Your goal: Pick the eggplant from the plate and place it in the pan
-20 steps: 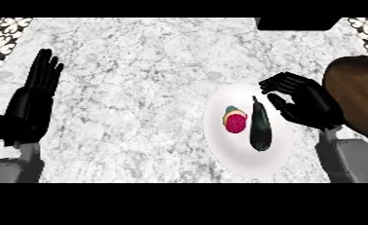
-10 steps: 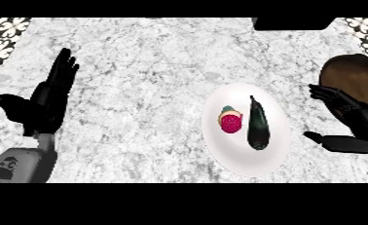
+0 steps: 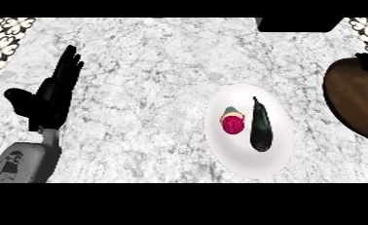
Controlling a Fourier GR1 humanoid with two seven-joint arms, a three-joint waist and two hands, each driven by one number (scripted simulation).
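The white marble worktop, veined in grey, fills almost the whole head view. At its right edge lies the dark brown round pan, cut off by the view's border so that only its left part shows. Left of the pan and apart from it, with a strip of bare marble between, rests the white round plate, right of centre and toward the near edge.

The left hand, black, on a grey forearm, shows by the view's left edge. It is upright, its fingers straight and close together, pointing away from the robot with the thumb spread to the side. It holds nothing and touches nothing.

The dark purple, almost black, long eggplant lies on the right half of the plate. It lies lengthwise, its thin stem end pointing to the far side and its thicker end toward the near side. It is well apart from the fingers, with a broad stretch of bare worktop between them. Just beside the eggplant, on its left, sits a small cupcake with magenta icing and a teal cup.

A black-and-white patterned border shows at the far left corner.
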